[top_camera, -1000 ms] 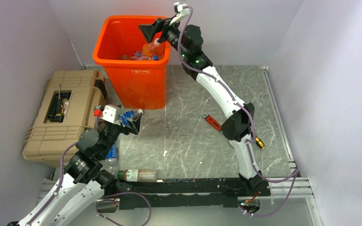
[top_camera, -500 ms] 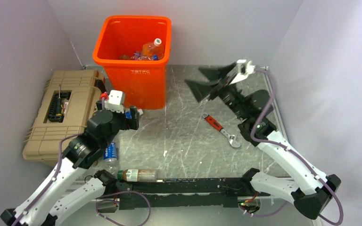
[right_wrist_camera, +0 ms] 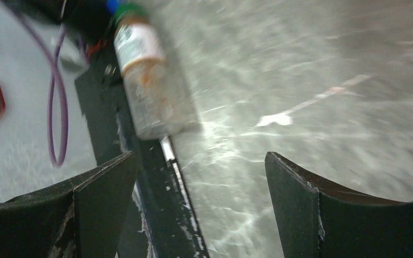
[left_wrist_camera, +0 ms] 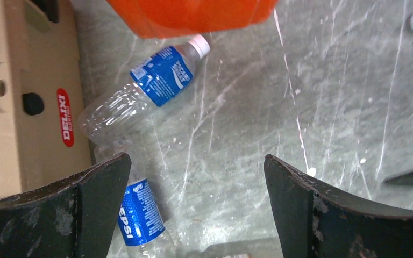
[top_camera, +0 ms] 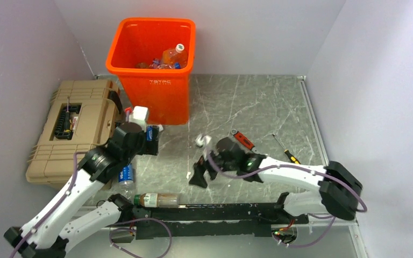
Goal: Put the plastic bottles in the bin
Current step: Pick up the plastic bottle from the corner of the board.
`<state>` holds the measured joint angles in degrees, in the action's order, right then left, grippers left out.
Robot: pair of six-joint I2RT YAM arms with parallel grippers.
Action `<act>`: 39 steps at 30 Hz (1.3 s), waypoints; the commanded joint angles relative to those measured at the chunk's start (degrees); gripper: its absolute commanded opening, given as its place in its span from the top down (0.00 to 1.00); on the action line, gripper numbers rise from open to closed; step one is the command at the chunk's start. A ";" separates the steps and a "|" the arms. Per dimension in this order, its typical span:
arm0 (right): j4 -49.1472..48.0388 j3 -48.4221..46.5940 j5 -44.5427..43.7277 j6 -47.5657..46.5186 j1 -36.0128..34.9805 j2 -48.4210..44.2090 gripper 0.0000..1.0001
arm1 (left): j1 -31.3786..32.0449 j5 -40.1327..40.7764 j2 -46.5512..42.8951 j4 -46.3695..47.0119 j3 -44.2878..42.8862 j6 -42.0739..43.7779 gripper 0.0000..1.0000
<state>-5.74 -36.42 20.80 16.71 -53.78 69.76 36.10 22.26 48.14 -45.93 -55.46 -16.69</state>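
**Desk:** Start at the fingers. What have you got?

**Me:** On my left wrist feed, the left gripper (left_wrist_camera: 196, 215) has its jaws spread wide with nothing between them. It hangs over the table (left_wrist_camera: 301, 107). Just past its left finger (left_wrist_camera: 99, 188) lies a Pepsi bottle (left_wrist_camera: 137, 212), clear with a blue label. Beyond that, a second blue-label bottle (left_wrist_camera: 150, 88) lies slanted, its white cap almost against the foot of the bin (left_wrist_camera: 193, 13).

**Desk:** And the right?

**Me:** The right gripper (right_wrist_camera: 199, 204) is also parted wide and holds nothing. That feed is blurred, but I can make out a brown bottle (right_wrist_camera: 150, 80) with a green cap ahead of the left finger, lying along the black base rail (right_wrist_camera: 140, 177). From overhead, the right gripper (top_camera: 200, 173) sits low over the middle of the table, pointing at that bottle (top_camera: 158, 200).

**Desk:** Where is the bin from there?

**Me:** The bin (top_camera: 158, 97) stands at the far edge, left of centre. Several bottles are already inside. The plainest is an orange bottle (top_camera: 173, 55) with a white cap.

**Desk:** Anything else around?

**Me:** The tan toolbox (top_camera: 70, 134) is left of the bin. A red-handled wrench (top_camera: 243, 140) and a screwdriver (top_camera: 286, 151) lie on the table behind my right arm.
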 commanded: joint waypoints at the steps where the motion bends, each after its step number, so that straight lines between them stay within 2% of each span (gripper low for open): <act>1: 1.80 -5.95 -3.60 -10.11 -9.97 8.03 0.08 | 0.02 6.66 -7.10 4.96 4.96 -2.56 0.01; 5: 0.77 -9.21 -6.00 -15.29 -15.72 14.90 0.03 | 0.00 7.72 -10.24 6.06 8.08 -2.69 0.01; 10: -2.07 -11.98 -8.65 -17.02 -17.87 19.40 0.01 | 0.00 7.72 -12.07 6.97 9.23 -3.02 0.00; 14: -3.40 -14.64 -5.83 -19.13 -19.36 21.66 0.00 | 0.03 6.88 -12.16 6.89 9.57 -3.28 0.00; 21: 0.01 -21.53 -1.10 -21.34 -20.89 29.77 0.01 | 0.03 6.42 -12.63 6.29 9.49 -3.25 0.00; 32: 3.68 -24.71 0.52 -21.83 -21.81 37.04 0.16 | 0.03 6.36 -14.00 6.29 9.75 -3.01 0.00; 36: 2.55 -22.93 -0.46 -21.31 -22.07 37.44 0.27 | 0.03 6.50 -13.95 6.37 9.67 -3.15 0.00; 39: -0.88 -19.66 -1.93 -20.47 -22.07 34.48 0.39 | 0.03 7.25 -13.96 6.59 9.52 -3.46 0.01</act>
<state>-3.16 -58.92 19.81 -4.32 -75.40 106.80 36.10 28.32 34.48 -41.19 -45.82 -19.18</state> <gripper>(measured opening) 0.679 0.995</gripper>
